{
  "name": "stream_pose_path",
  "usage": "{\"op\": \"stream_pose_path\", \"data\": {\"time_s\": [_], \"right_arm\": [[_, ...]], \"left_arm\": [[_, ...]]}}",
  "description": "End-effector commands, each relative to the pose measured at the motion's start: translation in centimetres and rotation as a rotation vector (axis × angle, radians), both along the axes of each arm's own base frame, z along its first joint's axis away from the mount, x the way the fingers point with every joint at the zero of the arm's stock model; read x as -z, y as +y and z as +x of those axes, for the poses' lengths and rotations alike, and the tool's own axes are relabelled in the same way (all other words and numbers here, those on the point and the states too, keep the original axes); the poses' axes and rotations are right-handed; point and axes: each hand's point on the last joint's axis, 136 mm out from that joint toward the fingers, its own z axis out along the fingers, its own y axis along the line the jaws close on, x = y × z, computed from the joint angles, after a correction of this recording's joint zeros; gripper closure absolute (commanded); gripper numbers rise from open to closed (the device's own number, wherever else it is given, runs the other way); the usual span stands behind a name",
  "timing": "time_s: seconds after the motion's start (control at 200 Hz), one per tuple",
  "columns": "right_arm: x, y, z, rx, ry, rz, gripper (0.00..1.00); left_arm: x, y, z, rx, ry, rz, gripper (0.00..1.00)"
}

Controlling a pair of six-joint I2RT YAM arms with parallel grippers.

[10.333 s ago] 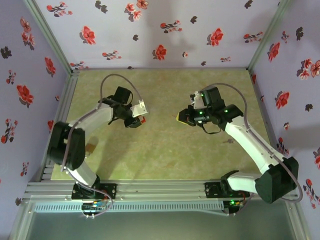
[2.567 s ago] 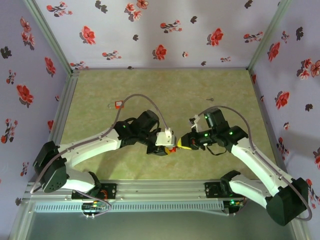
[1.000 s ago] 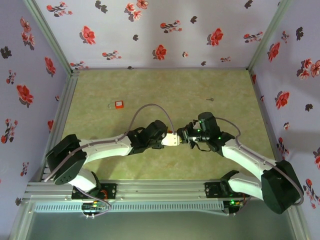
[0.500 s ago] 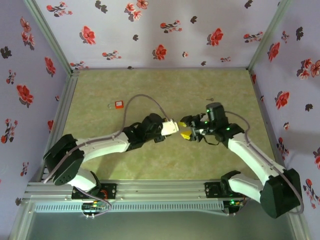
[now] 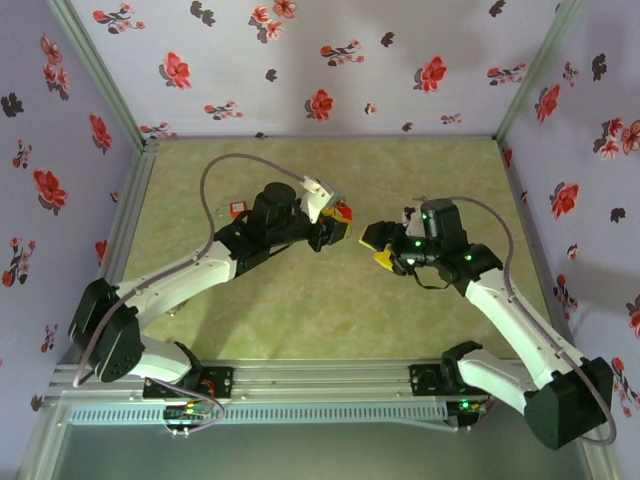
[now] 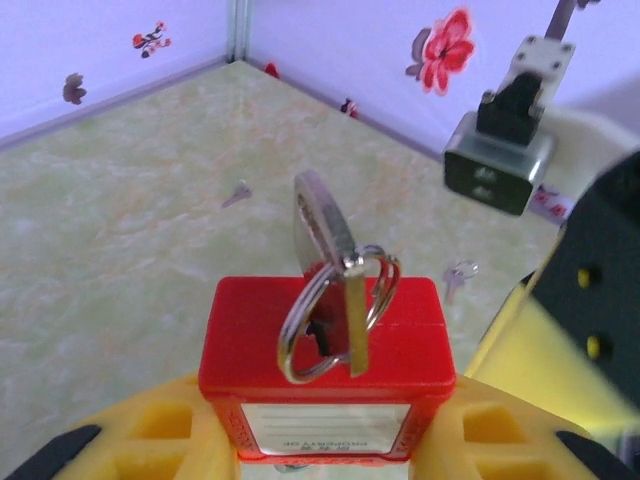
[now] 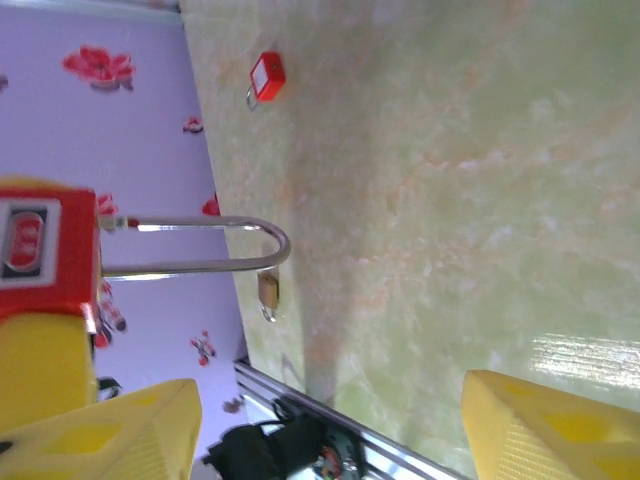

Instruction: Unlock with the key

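Note:
My left gripper (image 5: 335, 222) is shut on a red padlock (image 5: 343, 211), held above the table. In the left wrist view the padlock (image 6: 327, 345) sits between my yellow fingers (image 6: 150, 425). A silver key (image 6: 322, 225) stands in its keyhole, with a wire ring (image 6: 296, 335) hanging from it. My right gripper (image 5: 378, 248) hangs open just right of the padlock and touches nothing. In the right wrist view the padlock body (image 7: 45, 245) and its steel shackle (image 7: 205, 245) show at the left, beyond my open right gripper (image 7: 330, 400).
A second red padlock (image 5: 237, 209) lies on the table at the back left. A small brass padlock (image 7: 268, 290) lies nearer the front rail. Two loose keys (image 6: 457, 275) (image 6: 238, 192) lie on the green mat. Flowered walls close off three sides.
My right gripper has let go at the padlock and opened. My left arm has carried the padlock, key still in it, up and toward the back.

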Motion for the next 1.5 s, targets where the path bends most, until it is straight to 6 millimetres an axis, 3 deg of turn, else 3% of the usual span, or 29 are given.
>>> {"op": "stream_pose_path", "data": {"time_s": [0.0,0.24,0.405,0.99,1.255,1.495], "right_arm": [[-1.8,0.8,1.4,-0.034,-0.198,-0.025,0.31],[-1.7,2.5,1.9,-0.088,-0.254,-0.037,0.38],[-0.7,2.2,2.2,-0.101,-0.269,-0.096,0.52],[0.8,2.2,2.4,-0.129,-0.366,-0.118,0.66],[0.6,2.1,2.4,-0.079,-0.416,-0.083,0.72],[1.0,2.4,2.2,-0.089,-0.406,-0.085,0.89]], "left_arm": [[-1.6,-0.8,-0.2,0.025,0.076,-0.067,1.0],[-1.5,-1.4,-0.5,0.056,0.122,-0.064,1.0],[-1.6,-1.6,-0.8,0.071,0.157,-0.067,1.0],[-1.9,-2.4,-1.0,0.091,0.315,-0.053,1.0],[-2.0,-2.4,-0.9,0.089,0.348,-0.059,1.0],[-2.2,-2.5,-0.6,0.092,0.36,-0.064,1.0]]}}
